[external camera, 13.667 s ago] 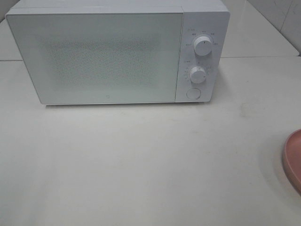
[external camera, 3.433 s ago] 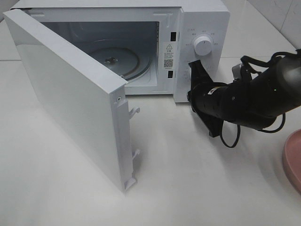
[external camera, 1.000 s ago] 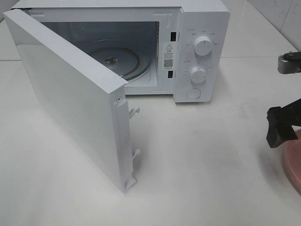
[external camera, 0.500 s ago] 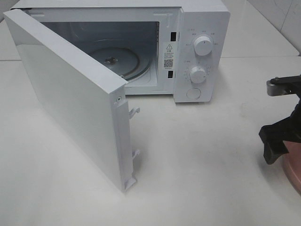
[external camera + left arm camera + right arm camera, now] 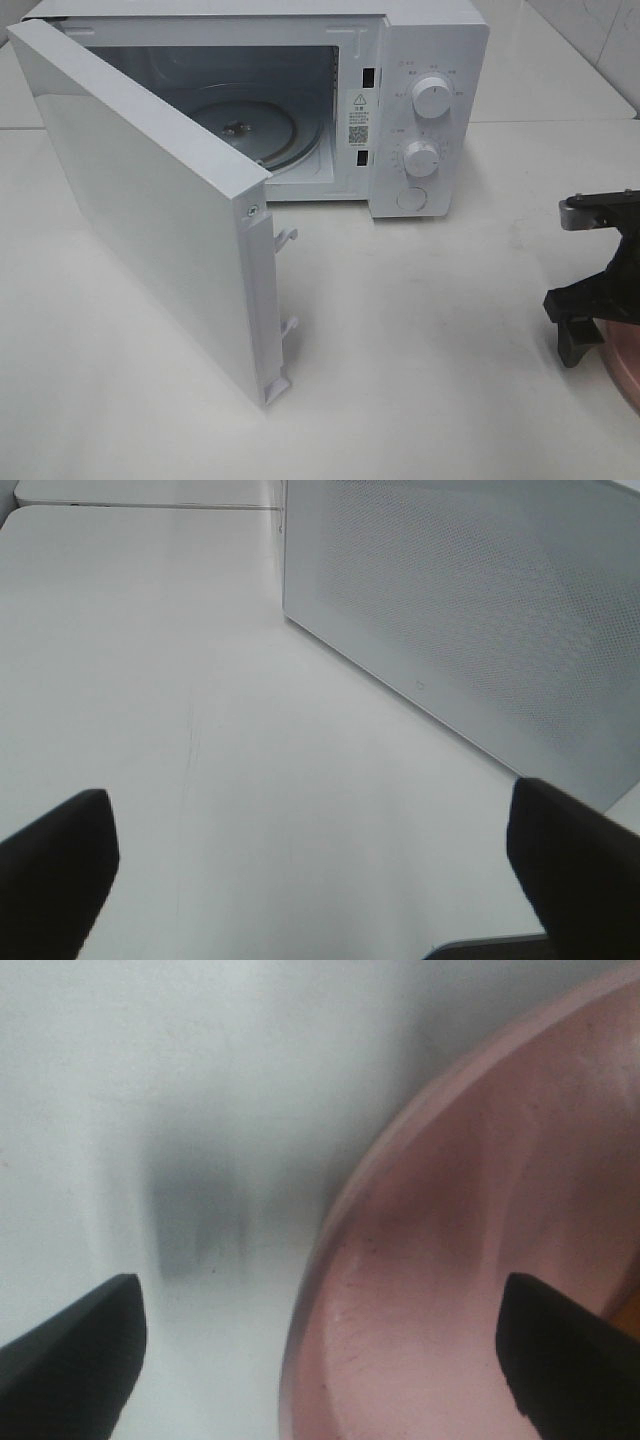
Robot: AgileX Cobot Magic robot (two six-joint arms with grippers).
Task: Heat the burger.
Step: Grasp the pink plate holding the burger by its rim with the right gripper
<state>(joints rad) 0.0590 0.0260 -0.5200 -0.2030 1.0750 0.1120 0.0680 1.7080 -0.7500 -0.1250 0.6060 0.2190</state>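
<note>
microwave [image 5: 430, 60]: I see it at the back of the table [image 5: 420, 380]. Its door [image 5: 150, 220] is swung wide on the left hinge, and the glass turntable [image 5: 250, 125] is in view inside.
pink plate [image 5: 450, 1260]: well right of the microwave's dials and nearer the camera, cut off by the edge of the high view.
right arm: enters from the right edge of the high view, level with the plate, wrist pitched down at the table.
right gripper [image 5: 318, 1360]: jaws spread wide, gripping nothing. They straddle the plate's rim, one finger over the table and the other over the plate. I can't tell if it touches the plate.
left arm: outside the high view. Its wrist camera looks across the table at the outer face of the microwave door.
left gripper [image 5: 315, 880]: jaws wide, nothing between them, over the table short of the door.
burger: I can't place it. There is only a golden-brown sliver [image 5: 632, 1315] at the edge of the right wrist view, over the plate, too little to call.
</note>
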